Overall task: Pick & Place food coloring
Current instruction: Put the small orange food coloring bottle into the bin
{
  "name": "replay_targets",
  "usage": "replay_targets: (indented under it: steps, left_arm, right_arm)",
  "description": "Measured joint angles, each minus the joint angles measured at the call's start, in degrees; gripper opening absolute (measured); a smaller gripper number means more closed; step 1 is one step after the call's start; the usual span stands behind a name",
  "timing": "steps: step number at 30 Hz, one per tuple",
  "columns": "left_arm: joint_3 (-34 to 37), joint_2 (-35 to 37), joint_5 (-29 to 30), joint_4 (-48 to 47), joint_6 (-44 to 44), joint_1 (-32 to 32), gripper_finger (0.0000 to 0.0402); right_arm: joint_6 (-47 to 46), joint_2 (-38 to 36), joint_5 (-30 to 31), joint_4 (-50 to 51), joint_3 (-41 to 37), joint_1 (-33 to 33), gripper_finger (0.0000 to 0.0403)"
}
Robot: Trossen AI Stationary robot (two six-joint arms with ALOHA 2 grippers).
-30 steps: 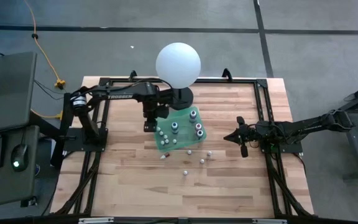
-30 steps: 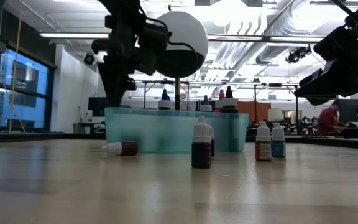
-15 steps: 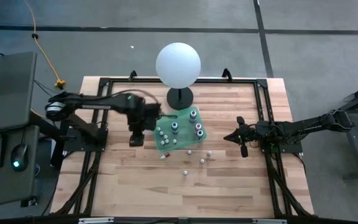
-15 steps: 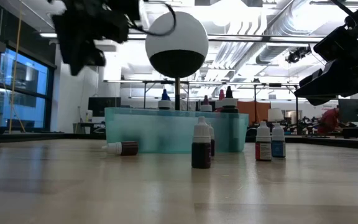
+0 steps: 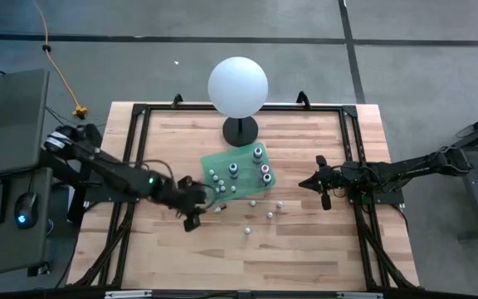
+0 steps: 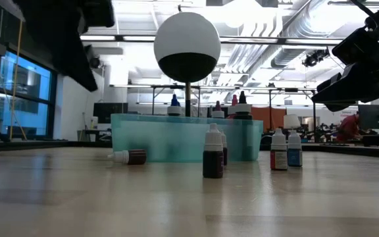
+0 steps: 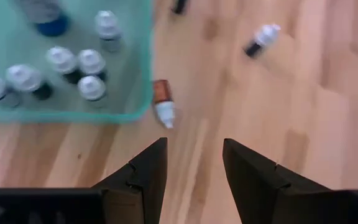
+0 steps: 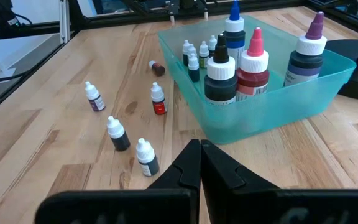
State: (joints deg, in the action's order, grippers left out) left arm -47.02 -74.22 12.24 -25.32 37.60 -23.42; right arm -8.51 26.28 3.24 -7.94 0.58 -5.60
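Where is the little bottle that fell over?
The tipped-over bottle lies on the wooden table, just outside the green bin's corner, with the open left gripper hovering close above it.

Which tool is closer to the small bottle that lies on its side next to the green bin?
Left. The left tool hovers open just short of the lying bottle; the right tool, shut, waits past the green bin.
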Motion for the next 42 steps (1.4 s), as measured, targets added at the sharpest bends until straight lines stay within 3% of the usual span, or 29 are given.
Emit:
replay_targets:
  steps: [7, 13, 17, 24, 30, 34, 42]
  left_arm:
    - [6.2, 0.0, 23.2, 4.6, 20.5, -12.6, 0.0152]
    - [12.9, -1.5, 34.8, 8.6, 35.1, -20.5, 0.0152]
    - [15.9, -5.5, 36.2, 15.8, 36.3, -22.2, 0.0152]
    - [16.1, -19.5, 35.3, 24.7, 34.6, -22.3, 0.0152]
    - [15.9, -29.1, 41.3, 33.6, 34.2, -22.4, 0.0152]
    - [15.7, -31.0, 45.4, 37.6, 34.3, -22.4, 0.0152]
    - [15.1, -32.1, 46.8, 39.3, 27.4, -22.4, 0.0152]
  right_arm:
    - [0.0, 0.0, 0.0, 0.0, 0.0, 0.0, 0.0003]
    - [0.0, 0.0, 0.0, 0.0, 0.0, 0.0, 0.0003]
    - [0.0, 0.0, 0.0, 0.0, 0.0, 0.0, 0.0002]
    - [0.0, 0.0, 0.0, 0.0, 0.0, 0.0, 0.0003]
    - [0.0, 0.0, 0.0, 0.0, 0.0, 0.0, 0.0003]
    - [0.0, 0.0, 0.0, 0.0, 0.0, 0.0, 0.0002]
    - [0.0, 0.0, 0.0, 0.0, 0.0, 0.0, 0.0002]
